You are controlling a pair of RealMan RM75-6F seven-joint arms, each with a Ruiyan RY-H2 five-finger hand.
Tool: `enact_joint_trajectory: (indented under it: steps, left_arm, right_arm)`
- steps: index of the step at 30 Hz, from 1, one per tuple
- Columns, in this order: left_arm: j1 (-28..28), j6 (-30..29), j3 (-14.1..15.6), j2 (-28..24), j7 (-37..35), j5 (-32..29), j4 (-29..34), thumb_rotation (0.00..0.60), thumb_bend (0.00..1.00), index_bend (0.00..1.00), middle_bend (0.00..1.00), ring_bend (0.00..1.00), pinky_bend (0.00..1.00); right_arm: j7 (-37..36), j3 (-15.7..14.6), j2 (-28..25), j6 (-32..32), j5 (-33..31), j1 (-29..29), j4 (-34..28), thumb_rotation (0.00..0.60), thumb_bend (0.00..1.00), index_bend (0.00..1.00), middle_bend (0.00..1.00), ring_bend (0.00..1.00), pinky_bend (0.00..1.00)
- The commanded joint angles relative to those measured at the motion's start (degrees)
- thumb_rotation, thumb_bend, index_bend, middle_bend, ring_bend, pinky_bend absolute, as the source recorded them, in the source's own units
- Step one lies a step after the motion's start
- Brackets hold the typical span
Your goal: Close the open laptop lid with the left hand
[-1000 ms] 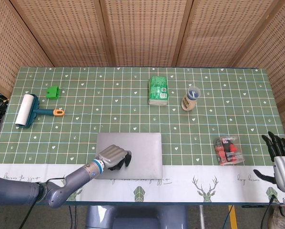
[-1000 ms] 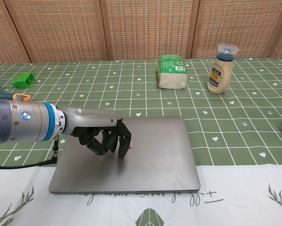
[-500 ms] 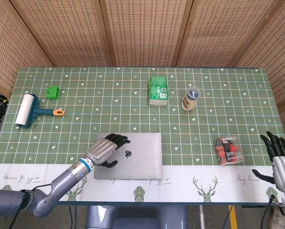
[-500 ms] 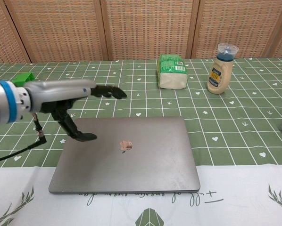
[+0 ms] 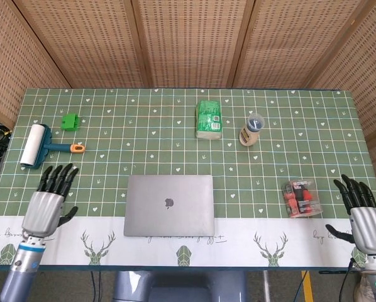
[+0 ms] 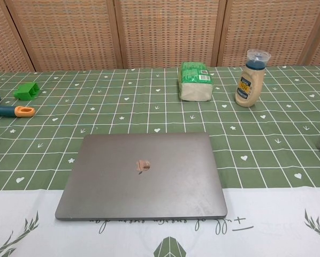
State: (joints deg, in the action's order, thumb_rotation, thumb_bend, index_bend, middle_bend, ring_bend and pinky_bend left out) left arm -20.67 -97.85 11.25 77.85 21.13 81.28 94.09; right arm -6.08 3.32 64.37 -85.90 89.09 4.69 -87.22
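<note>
The grey laptop (image 5: pixel 169 204) lies flat on the table with its lid down, logo facing up; the chest view shows the laptop (image 6: pixel 143 174) the same way, with nothing on it. My left hand (image 5: pixel 48 201) hangs at the table's front left corner, well to the left of the laptop, fingers spread and holding nothing. My right hand (image 5: pixel 360 213) is at the front right edge, also with fingers apart and empty. Neither hand appears in the chest view.
A lint roller (image 5: pixel 38 146) and a green block (image 5: pixel 69 121) lie at the left. A green packet (image 5: pixel 208 119) and a sauce bottle (image 5: pixel 251 129) stand behind the laptop. A clear pack of small red fruit sits front right.
My left hand lifted off the laptop lid and drew back left to the table's front left corner, opening its fingers. The laptop stays flat. The right hand barely shifted.
</note>
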Motion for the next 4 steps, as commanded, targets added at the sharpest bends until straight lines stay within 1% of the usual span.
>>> enact_joint_trajectory:
  steps: [1, 4]
  left_arm:
    - [4.8, -3.2, 1.5, -0.4, -2.7, 2.0, -3.0, 0.6, 0.22, 0.0, 0.0, 0.0, 0.0]
    - [7.1, -4.4, 1.5, -0.5, -4.2, 3.2, -4.7, 0.6, 0.22, 0.0, 0.0, 0.0, 0.0]
  right_arm:
    - [0.8, -0.2, 0.3, -0.5, 0.6, -0.1, -0.1, 0.6, 0.02, 0.0, 0.0, 0.0, 0.0]
    - [1.4, -0.4, 0.5, -0.9, 1.2, -0.2, -0.2, 0.6, 0.02, 0.0, 0.0, 0.0, 0.0]
